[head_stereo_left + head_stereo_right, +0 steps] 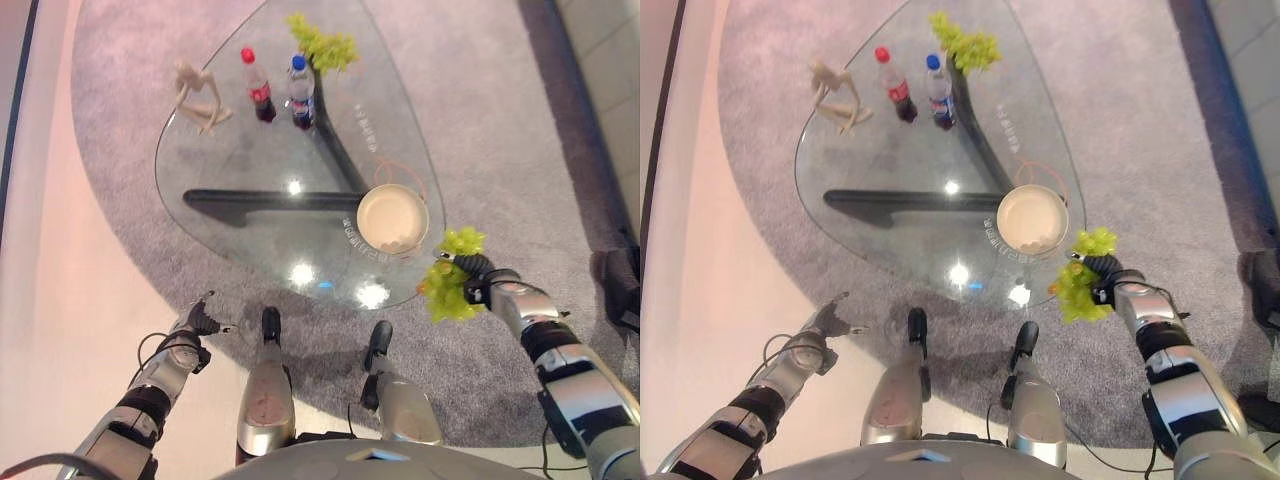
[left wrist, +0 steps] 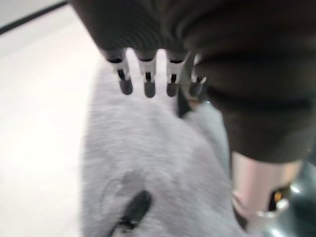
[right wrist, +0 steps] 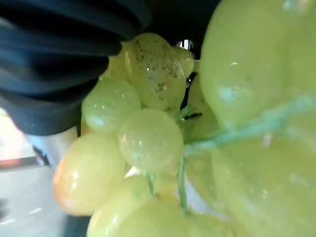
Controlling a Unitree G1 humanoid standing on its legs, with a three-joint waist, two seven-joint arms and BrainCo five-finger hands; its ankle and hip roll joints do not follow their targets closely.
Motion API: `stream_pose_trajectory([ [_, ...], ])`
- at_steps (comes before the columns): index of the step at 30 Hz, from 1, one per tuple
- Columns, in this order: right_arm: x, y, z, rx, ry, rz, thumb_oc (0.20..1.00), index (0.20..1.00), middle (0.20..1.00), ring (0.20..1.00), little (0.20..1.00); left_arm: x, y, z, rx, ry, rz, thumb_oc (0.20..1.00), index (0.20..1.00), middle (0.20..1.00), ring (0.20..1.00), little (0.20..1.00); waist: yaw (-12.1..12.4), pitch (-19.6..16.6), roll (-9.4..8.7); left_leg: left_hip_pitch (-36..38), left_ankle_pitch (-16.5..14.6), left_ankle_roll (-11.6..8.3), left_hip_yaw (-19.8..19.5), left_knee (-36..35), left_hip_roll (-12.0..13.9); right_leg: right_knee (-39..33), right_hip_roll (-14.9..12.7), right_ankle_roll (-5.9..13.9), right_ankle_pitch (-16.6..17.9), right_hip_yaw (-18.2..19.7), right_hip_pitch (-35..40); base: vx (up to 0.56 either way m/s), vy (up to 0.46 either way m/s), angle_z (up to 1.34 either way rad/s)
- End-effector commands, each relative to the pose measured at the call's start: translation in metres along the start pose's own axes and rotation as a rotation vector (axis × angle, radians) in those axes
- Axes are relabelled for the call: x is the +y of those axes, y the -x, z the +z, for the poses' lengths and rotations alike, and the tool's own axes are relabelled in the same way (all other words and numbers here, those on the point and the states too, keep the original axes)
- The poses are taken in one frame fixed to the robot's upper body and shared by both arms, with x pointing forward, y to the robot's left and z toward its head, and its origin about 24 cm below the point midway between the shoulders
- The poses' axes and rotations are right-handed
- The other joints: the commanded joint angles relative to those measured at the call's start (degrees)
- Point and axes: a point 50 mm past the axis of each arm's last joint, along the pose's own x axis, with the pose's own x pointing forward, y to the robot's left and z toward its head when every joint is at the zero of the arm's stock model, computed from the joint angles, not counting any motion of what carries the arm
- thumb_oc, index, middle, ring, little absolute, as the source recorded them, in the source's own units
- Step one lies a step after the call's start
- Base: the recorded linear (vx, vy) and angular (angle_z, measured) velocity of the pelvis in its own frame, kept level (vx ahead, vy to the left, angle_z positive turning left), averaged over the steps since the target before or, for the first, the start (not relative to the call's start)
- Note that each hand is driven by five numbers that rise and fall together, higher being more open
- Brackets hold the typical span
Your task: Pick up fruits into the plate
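Two bunches of green grapes across the left eye view. One bunch of green grapes (image 1: pixel 450 275) at the lower right of the frame, clutched in the right robot hand (image 1: pixel 478 272), fingers curled round it, just off the near edge of the clear glass tabletop (image 1: pixel 230 150) and just beside the round cream plate (image 1: pixel 393 218). Held out there, probably, for a short carry over the rim and into the plate. Long axis roughly up and down the frame, one clump above the robot hand and the larger one hanging below. Second green grape bunch (image 1: pixel 322 44) lying at the upper middle, beside two dark-drink bottles, one red-capped (image 1: pixel 258 85) and one blue-capped (image 1: pixel 301 91); pale beige figurine (image 1: pixel 198 95) further left. Left robot hand (image 1: pixel 203 318) low at the lower left, over the grey carpet (image 1: pixel 120 110), fingers relaxed, empty, apparently parked out of the way.

Right eye view: same layout, grapes just off the plate's lower right.

Left wrist view: straight dark-tipped fingers (image 2: pixel 148 84) hanging above carpet, holding nothing.

Right wrist view: glossy grapes pressed close, thin green stem (image 3: pixel 247 133) running across the frame.
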Motion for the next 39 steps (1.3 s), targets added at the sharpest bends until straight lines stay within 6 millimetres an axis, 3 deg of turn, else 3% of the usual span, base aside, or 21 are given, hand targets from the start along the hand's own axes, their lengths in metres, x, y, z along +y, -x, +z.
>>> stream_pose_trajectory([
  [1,-0.038,0.006,0.058,-0.170,0.106,-0.175,0.200,0.200,0.200,0.200,0.200,0.008,0.000,-0.005,-0.011,0.014,0.062,1.000,1.000,1.000,1.000,1.000,1.4,2.5,-0.42,-5.9,-6.9,3.08,-2.4,5.8,-6.7,11.2,-1.1,-0.29,-7.7,0.8,-4.8,-0.06,-0.027,0.19],
  [3,-0.049,0.011,0.082,-0.225,0.184,-0.290,0.200,0.200,0.200,0.200,0.200,0.002,0.004,-0.012,0.003,0.038,0.070,1.000,1.000,1.000,1.000,1.000,2.3,2.9,0.22,-9.8,-6.4,3.34,-2.9,6.4,-7.7,12.3,-0.9,-0.57,-7.4,0.0,-9.0,-0.03,-0.033,0.13],
  [6,-0.052,0.016,0.100,-0.289,0.254,-0.361,0.200,0.200,0.200,0.200,0.200,0.000,0.006,-0.012,-0.007,0.052,0.084,1.000,1.000,1.000,1.000,1.000,2.6,2.9,0.33,-12.4,-6.2,3.53,-3.3,7.0,-8.2,13.0,-0.8,-0.71,-7.3,-0.7,-11.6,-0.01,-0.013,0.08],
  [7,-0.057,0.022,0.119,-0.354,0.301,-0.436,0.200,0.200,0.200,0.200,0.200,-0.003,0.007,-0.012,-0.021,0.067,0.105,1.000,1.000,1.000,1.000,1.000,2.9,2.9,0.42,-15.0,-6.2,3.73,-3.5,8.0,-8.8,14.4,-0.9,-0.80,-7.6,-1.4,-14.6,-0.01,-0.003,0.09],
  [9,-0.058,0.023,0.122,-0.361,0.300,-0.451,0.200,0.200,0.200,0.200,0.200,-0.003,0.008,-0.012,-0.025,0.070,0.110,1.000,1.000,1.000,1.000,1.000,3.0,2.9,0.46,-15.6,-6.2,3.75,-3.5,8.2,-8.8,14.8,-0.9,-0.82,-7.6,-1.5,-15.1,0.00,0.014,0.09],
  [11,-0.063,0.035,0.147,-0.479,0.445,-0.591,0.200,0.200,0.200,0.200,0.200,-0.004,0.009,-0.010,-0.031,0.108,0.129,1.000,1.000,1.000,1.000,1.000,3.4,2.9,0.90,-18.7,-6.2,3.95,-3.8,9.8,-9.4,16.7,-1.3,-0.86,-8.0,-2.2,-18.4,0.02,0.036,0.11],
  [15,-0.064,0.047,0.171,-0.546,0.535,-0.683,0.200,0.200,0.200,0.200,0.200,-0.006,0.010,-0.008,-0.044,0.122,0.128,1.000,1.000,1.000,1.000,1.000,3.7,2.9,1.34,-22.7,-6.4,4.31,-4.2,12.2,-10.2,19.5,-2.2,-0.79,-8.3,-2.3,-22.6,0.03,0.039,0.11],
  [21,-0.080,0.042,0.165,-0.381,0.572,-0.688,0.200,0.200,0.200,0.200,0.200,-0.005,0.009,0.000,-0.066,0.145,0.124,1.000,1.000,1.000,1.000,1.000,4.4,2.9,2.61,-27.9,-6.7,4.83,-4.2,14.9,-10.7,22.7,-3.4,-0.84,-8.6,-2.3,-28.1,0.05,0.022,0.12],
  [25,-0.098,0.028,0.117,-0.045,0.536,-0.564,0.200,0.200,0.200,0.200,0.200,-0.007,0.013,-0.003,-0.074,0.128,0.098,1.000,1.000,1.000,1.000,1.000,5.4,2.9,4.00,-27.8,-8.6,4.90,-4.7,15.8,-10.9,25.2,-4.1,-0.60,-10.8,-1.8,-29.1,0.11,-0.019,0.07],
  [27,-0.101,0.026,0.105,0.041,0.526,-0.538,0.200,0.200,0.200,0.200,0.200,-0.007,0.013,-0.002,-0.078,0.126,0.097,1.000,1.000,1.000,1.000,1.000,5.7,2.9,4.27,-28.1,-8.5,4.99,-4.8,15.9,-10.9,25.3,-4.3,-0.66,-10.7,-2.0,-29.4,0.04,-0.019,0.07],
  [28,-0.107,0.027,0.089,0.142,0.508,-0.526,1.000,1.000,1.000,1.000,1.000,-0.007,0.014,-0.002,-0.079,0.118,0.093,1.000,1.000,1.000,1.000,1.000,5.9,2.9,4.56,-28.2,-8.6,5.09,-4.9,16.0,-10.9,25.5,-4.5,-0.73,-10.8,-2.1,-29.6,0.05,-0.030,0.02],
  [31,-0.112,0.028,0.069,0.259,0.469,-0.516,1.000,1.000,1.000,1.000,1.000,-0.007,0.015,-0.002,-0.080,0.115,0.085,1.000,1.000,1.000,1.000,1.000,6.2,2.9,5.05,-28.3,-8.5,5.22,-5.0,16.2,-11.1,25.7,-4.7,-0.82,-10.7,-2.2,-29.7,0.03,-0.010,0.02],
  [34,-0.115,0.028,0.065,0.213,0.410,-0.560,1.000,1.000,1.000,1.000,1.000,-0.009,0.016,-0.002,-0.075,0.128,0.074,1.000,1.000,1.000,1.000,1.000,6.2,2.9,5.64,-27.3,-8.5,5.31,-5.0,16.0,-11.2,25.6,-4.6,-0.81,-10.6,-2.0,-29.0,0.02,0.020,0.01],
  [36,-0.115,0.028,0.073,0.117,0.390,-0.608,1.000,1.000,1.000,1.000,1.000,-0.010,0.017,-0.003,-0.071,0.133,0.067,1.000,1.000,1.000,1.000,1.000,6.1,2.9,5.84,-26.6,-8.7,5.31,-4.9,16.0,-11.2,25.7,-4.6,-0.78,-10.7,-1.8,-28.4,-0.02,0.050,0.00],
  [37,-0.116,0.032,0.094,-0.051,0.384,-0.728,1.000,1.000,1.000,1.000,1.000,-0.010,0.016,-0.003,-0.068,0.139,0.071,1.000,1.000,1.000,1.000,1.000,5.8,2.9,5.85,-26.8,-7.2,5.69,-4.4,15.8,-11.1,24.9,-4.5,-1.34,-8.8,-2.5,-28.5,-0.07,0.061,-0.01],
  [39,-0.114,0.034,0.101,-0.151,0.395,-0.794,1.000,1.000,1.000,1.000,1.000,-0.010,0.017,-0.008,-0.047,0.144,0.074,1.000,1.000,1.000,1.000,1.000,5.4,2.9,5.43,-25.6,-7.7,5.71,-4.1,16.0,-10.9,25.0,-4.4,-1.16,-9.0,-2.4,-27.4,-0.03,0.032,-0.01],
])
